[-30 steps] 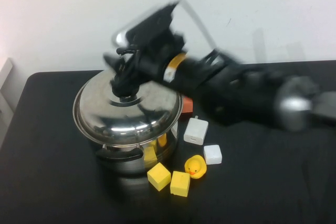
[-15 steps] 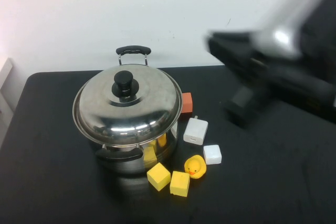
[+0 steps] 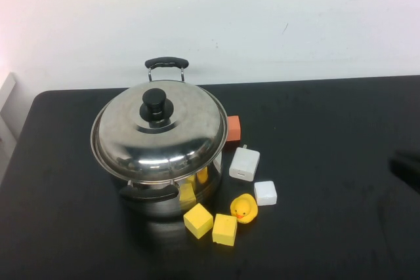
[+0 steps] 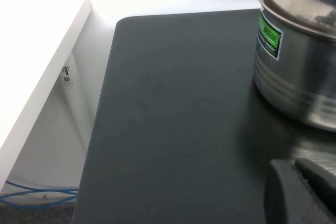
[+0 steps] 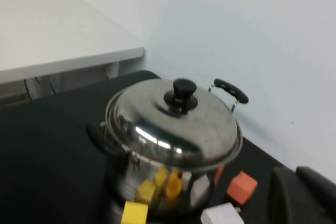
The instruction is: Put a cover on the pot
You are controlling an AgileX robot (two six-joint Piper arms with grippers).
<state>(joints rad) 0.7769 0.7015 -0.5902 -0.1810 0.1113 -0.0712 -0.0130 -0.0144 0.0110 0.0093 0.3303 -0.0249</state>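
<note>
The steel pot (image 3: 167,191) stands at the left of the black table with its domed steel lid (image 3: 159,133) and black knob (image 3: 155,103) resting on it. It also shows in the right wrist view (image 5: 157,174) with the lid (image 5: 176,124) on top. In the left wrist view the pot's wall (image 4: 294,77) is near. My right gripper (image 5: 294,174) is shut and empty, well away from the pot; a dark blur of that arm (image 3: 408,165) shows at the right edge. My left gripper (image 4: 294,169) is shut and empty, low beside the pot.
Two yellow blocks (image 3: 198,220) (image 3: 225,229), a yellow duck (image 3: 244,208), two white blocks (image 3: 245,164) (image 3: 266,193) and an orange block (image 3: 233,128) lie just right of the pot. The table's left edge (image 4: 105,108) drops off near the left gripper.
My right arm let go of the lid's knob and pulled back fast to the right, almost out of the high view. The lid stays on the pot.
</note>
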